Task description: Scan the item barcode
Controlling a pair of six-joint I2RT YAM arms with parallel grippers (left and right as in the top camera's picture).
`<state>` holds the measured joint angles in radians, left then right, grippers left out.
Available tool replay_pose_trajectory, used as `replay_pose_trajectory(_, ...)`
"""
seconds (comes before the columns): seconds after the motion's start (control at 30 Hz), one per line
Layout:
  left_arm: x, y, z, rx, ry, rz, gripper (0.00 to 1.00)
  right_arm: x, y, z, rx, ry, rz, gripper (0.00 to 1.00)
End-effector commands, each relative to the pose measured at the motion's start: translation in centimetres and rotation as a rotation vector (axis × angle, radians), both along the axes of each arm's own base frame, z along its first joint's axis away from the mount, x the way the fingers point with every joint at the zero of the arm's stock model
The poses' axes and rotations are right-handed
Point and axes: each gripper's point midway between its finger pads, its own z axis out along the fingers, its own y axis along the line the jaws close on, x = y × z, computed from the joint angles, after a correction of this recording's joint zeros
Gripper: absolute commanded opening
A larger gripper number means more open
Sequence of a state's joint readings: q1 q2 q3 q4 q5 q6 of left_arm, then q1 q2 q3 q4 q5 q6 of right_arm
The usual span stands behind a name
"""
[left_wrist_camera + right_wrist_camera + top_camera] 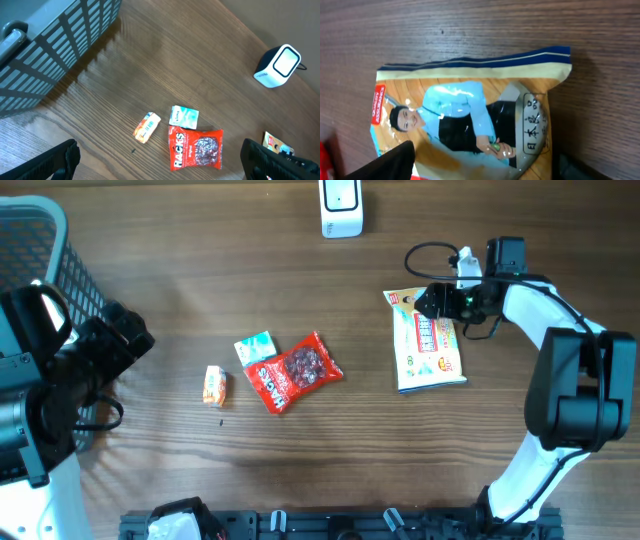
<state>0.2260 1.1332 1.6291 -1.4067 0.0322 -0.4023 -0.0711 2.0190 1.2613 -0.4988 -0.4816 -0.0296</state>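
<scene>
A cream snack bag point(430, 340) with a man in blue printed on it lies flat on the table at the right. My right gripper point(434, 301) is low over the bag's top end. In the right wrist view the bag point(470, 100) fills the frame, and the right gripper point(480, 170) stands open with a finger on either side of it. The white scanner point(341, 207) stands at the table's far edge. My left gripper point(125, 340) hangs open at the left, holding nothing. In its own view the left gripper point(160, 167) is high above the table and the scanner point(278, 66) sits far right.
A red Hacks bag point(296, 371), a small teal packet point(254, 347) and a small orange packet point(214, 385) lie mid-table. In the left wrist view they are the red bag point(196, 149), the teal packet point(183, 116) and the orange packet point(146, 127). A grey basket point(40, 240) stands at the far left.
</scene>
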Motion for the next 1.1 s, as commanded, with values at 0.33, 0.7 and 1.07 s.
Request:
replay_pose_trajectory(0.33, 0.1, -0.2, 0.2, -0.004, -0.009, -0.008, 1.00, -9.2, 0.7, -8.2, 0.022, 0.349, -0.095, 0.76)
replay_pose_trajectory(0.7, 0.1, -0.2, 0.2, -0.004, -0.009, -0.008, 1.00, -4.8, 0.3, -3.2, 0.131, 0.323, -0.258, 0.04)
replay_pose_trajectory(1.07, 0.1, -0.2, 0.2, -0.004, -0.009, -0.008, 1.00, -5.0, -4.1, 2.8, 0.064, 0.217, -0.323, 1.00)
